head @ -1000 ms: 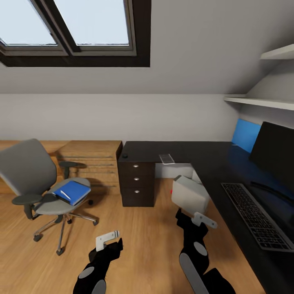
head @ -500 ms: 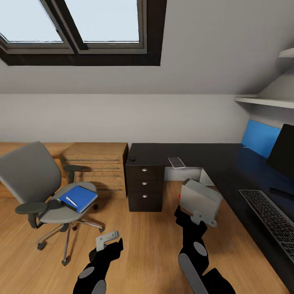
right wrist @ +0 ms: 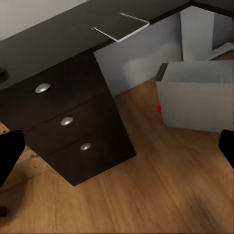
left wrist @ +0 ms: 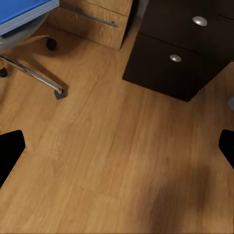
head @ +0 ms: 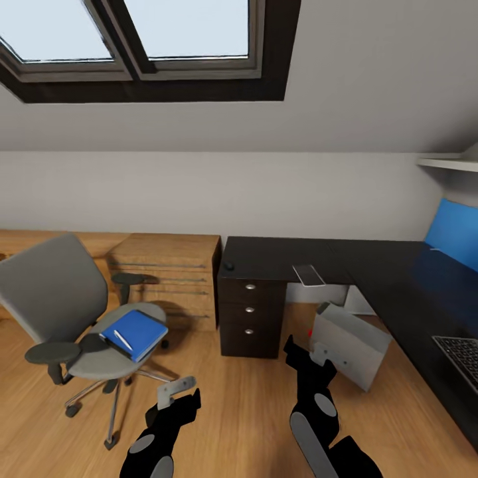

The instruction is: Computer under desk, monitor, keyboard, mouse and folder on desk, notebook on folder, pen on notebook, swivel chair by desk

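The grey swivel chair [head: 56, 292] stands at the left on the wood floor, apart from the black L-shaped desk [head: 372, 262]. A blue folder [head: 135, 333] lies on its seat with a white pen [head: 121, 340] on top. On the desk are a small black mouse [head: 229, 266], a dark notebook [head: 309, 273] with white edges and, at the right edge, a keyboard corner [head: 458, 352]. The grey computer case [head: 348, 342] lies tilted on the floor by the desk. My left gripper [head: 176, 398] and right gripper [head: 312, 362] hang low over the floor, both open and empty. The monitor is out of view.
A black drawer unit [head: 251, 309] stands under the desk's left end, beside a low wooden cabinet [head: 166, 279]. A blue panel [head: 457, 232] leans at the back right under a shelf [head: 448, 162]. Skylights sit in the sloped ceiling. Open floor lies between chair and drawers [left wrist: 180, 53].
The camera has swung left: chair, drawers and desk shifted right in the picture and the monitor left the view. Both arms hold the same pose.
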{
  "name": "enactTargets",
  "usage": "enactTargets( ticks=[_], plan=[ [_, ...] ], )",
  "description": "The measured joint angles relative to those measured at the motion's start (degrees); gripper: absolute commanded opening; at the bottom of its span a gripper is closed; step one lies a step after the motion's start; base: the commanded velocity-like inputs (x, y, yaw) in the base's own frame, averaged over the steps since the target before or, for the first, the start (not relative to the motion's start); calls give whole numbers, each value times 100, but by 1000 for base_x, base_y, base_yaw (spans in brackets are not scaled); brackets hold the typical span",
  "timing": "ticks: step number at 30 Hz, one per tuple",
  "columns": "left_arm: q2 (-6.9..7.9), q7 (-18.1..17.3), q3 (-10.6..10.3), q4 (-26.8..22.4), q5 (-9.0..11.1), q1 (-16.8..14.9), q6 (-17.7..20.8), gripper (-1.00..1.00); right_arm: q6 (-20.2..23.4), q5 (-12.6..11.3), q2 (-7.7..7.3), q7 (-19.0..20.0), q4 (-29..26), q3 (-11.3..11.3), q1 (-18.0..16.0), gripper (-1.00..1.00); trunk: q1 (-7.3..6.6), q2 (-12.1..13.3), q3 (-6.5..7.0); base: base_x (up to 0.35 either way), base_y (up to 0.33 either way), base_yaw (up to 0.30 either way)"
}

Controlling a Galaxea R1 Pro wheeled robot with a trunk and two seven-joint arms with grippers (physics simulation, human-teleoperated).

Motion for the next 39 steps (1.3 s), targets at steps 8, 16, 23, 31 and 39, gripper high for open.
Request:
enactTargets(
  ticks=[8, 16, 23, 31, 39],
  plan=[
    [0, 2, -3, 34, -8, 0, -1, 100, 0, 7, 0, 0, 0, 0, 3, 100, 0, 0, -41, 325, 0, 218],
    [0, 2, -9, 36, -9, -1, -3, 100, 0, 9, 0, 0, -6, -5, -1, 100, 0, 0, -77, 325, -16, 118],
    [0, 2, -14, 37, -37, -1, -20, 100, 2, 10, 0, -8, -19, -2, 3, 100, 1, 0, -77, 295, -190, 1],
    [0, 2, -13, 37, -41, -1, -21, 100, 2, 10, 0, -9, -14, -1, 0, 100, 1, 0, -77, 271, -226, 46],
    [1, 2, -12, 36, -38, 0, -21, 100, 1, 10, 1, -6, -7, 0, 0, 100, 1, 0, -77, 268, -231, 229]
  ],
)
